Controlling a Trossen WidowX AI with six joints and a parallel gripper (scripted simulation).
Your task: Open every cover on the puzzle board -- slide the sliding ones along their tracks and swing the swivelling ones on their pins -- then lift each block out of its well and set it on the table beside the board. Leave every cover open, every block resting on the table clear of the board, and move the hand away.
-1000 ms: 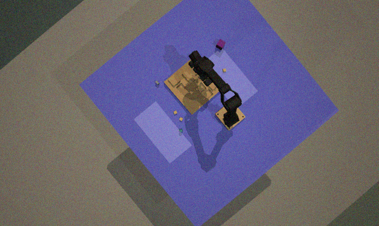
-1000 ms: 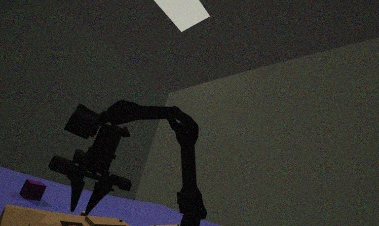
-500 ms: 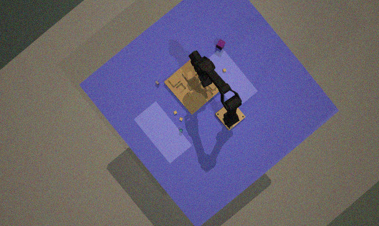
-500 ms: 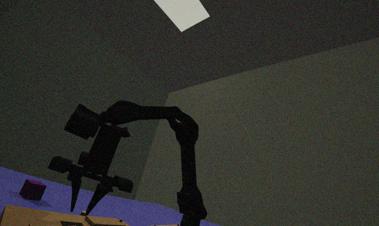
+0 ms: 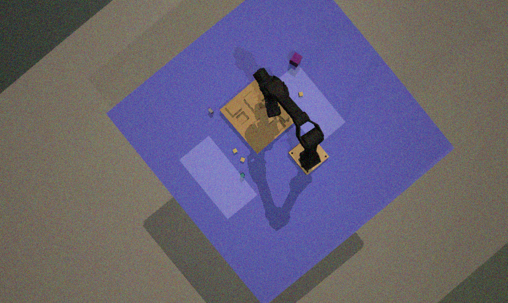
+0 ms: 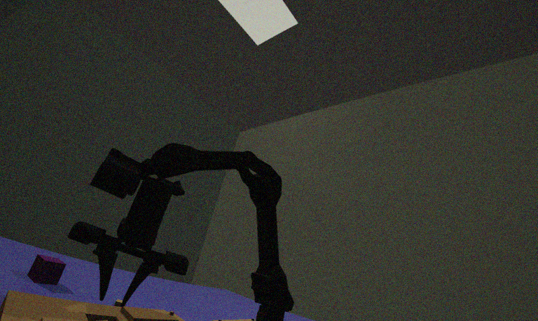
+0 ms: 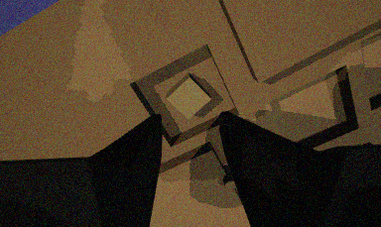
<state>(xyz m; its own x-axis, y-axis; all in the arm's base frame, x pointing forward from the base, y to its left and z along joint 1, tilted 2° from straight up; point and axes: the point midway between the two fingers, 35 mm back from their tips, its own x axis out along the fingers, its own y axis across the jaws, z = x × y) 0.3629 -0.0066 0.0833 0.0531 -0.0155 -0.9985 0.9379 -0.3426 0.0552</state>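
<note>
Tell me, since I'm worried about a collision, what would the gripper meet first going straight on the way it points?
Probably the puzzle board, around the well with the pale block; depth is unclear, so the gripper might reach the block first.

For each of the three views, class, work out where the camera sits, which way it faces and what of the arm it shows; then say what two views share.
Top: high overhead, facing down at the puzzle board; whole arm.
Exterior: low beside the board, tilted upward; arm and gripper.
Wrist: on the arm, facing the board; fingers only.
Top and exterior share the magenta cube.
</note>
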